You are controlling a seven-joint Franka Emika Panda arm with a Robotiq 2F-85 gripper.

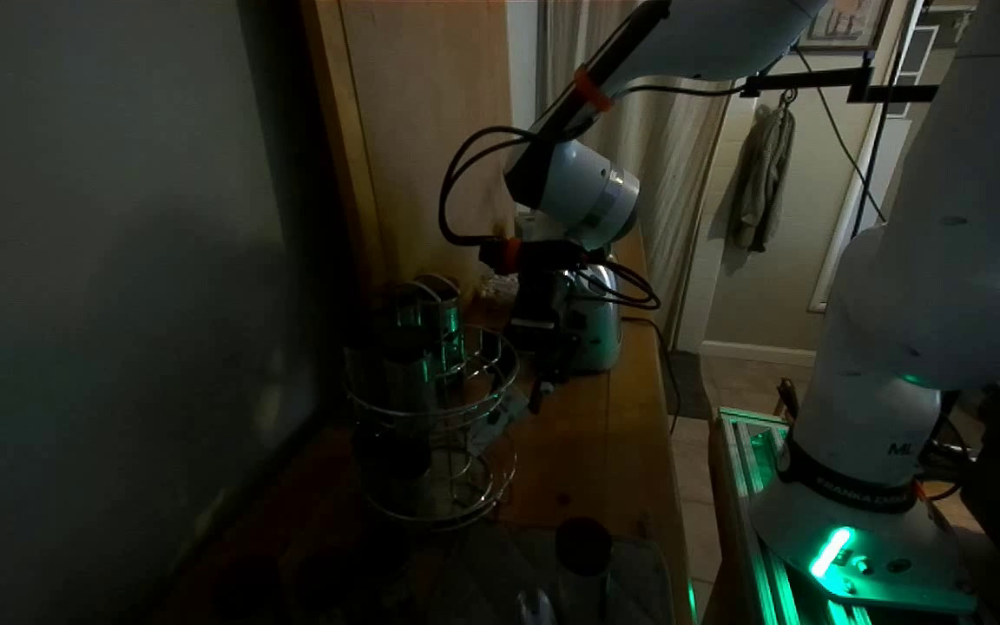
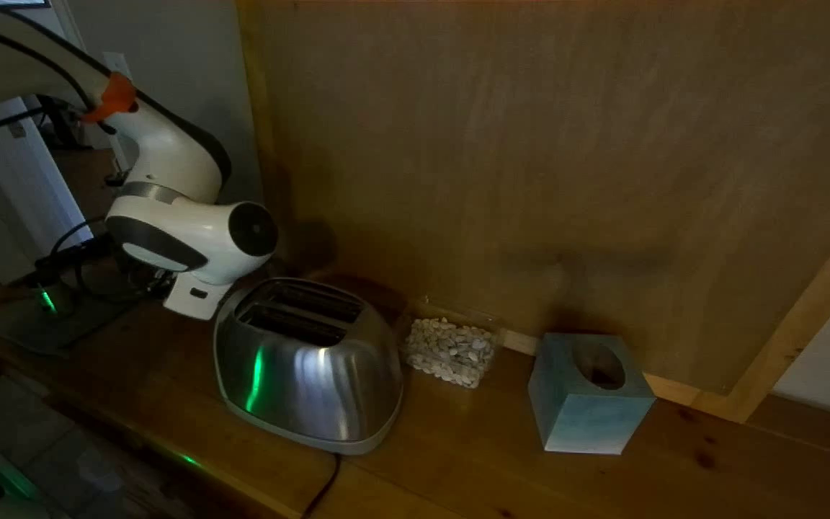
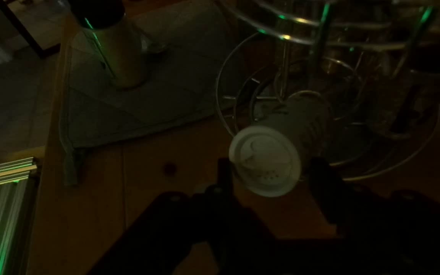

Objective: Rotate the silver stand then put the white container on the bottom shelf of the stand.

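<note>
Your gripper (image 3: 270,164) is straddling the white container (image 3: 266,160), tilted over the silver stand's (image 1: 430,415) bottom shelf (image 3: 357,178); whether clamping, I can't tell.

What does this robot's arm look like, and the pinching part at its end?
The arm is white and rounded, with dark grey panels. Black cables loop along it, and orange-red straps wrap it. Its base has a black collar lettered FRANKA and a glowing green light. The gripper looks black, with two angular, jointed fingers.
</note>
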